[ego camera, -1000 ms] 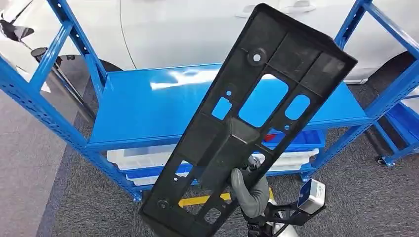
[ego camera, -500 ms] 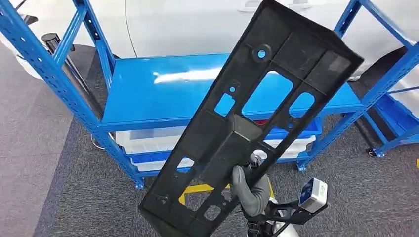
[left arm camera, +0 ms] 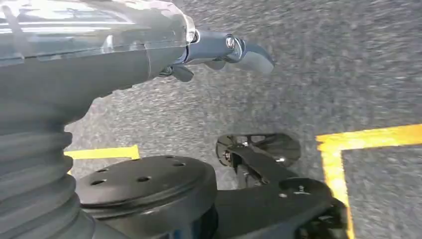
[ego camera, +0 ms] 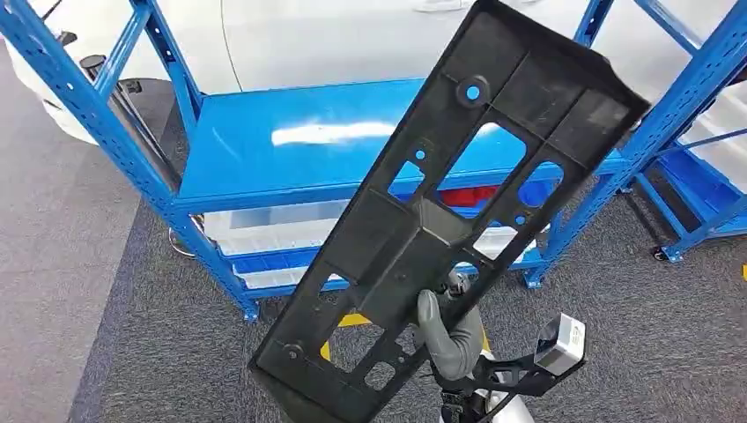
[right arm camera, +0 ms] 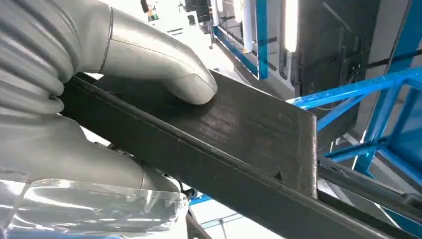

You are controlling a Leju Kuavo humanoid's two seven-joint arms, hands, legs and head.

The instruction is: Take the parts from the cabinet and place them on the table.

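Right hand (ego camera: 447, 337) grips the black panel (ego camera: 458, 203) near its lower end, panel slanting up above it.

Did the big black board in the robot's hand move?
Cannot tell: the black part keeps its place above the right hand, while the blue rack shifts as the camera turns.

1. Your right hand (ego camera: 447, 339) is raised in front of the body in the head view, its thick grey thumb (right arm camera: 164, 69) pressed flat on the face of the black panel (ego camera: 458, 203) and its fingers wrapped behind, gripping it.
2. Your left hand (left arm camera: 219, 52) hangs down at your side, pointing at the floor, holding nothing; its fingers are too blurred to tell whether they are spread or curled.
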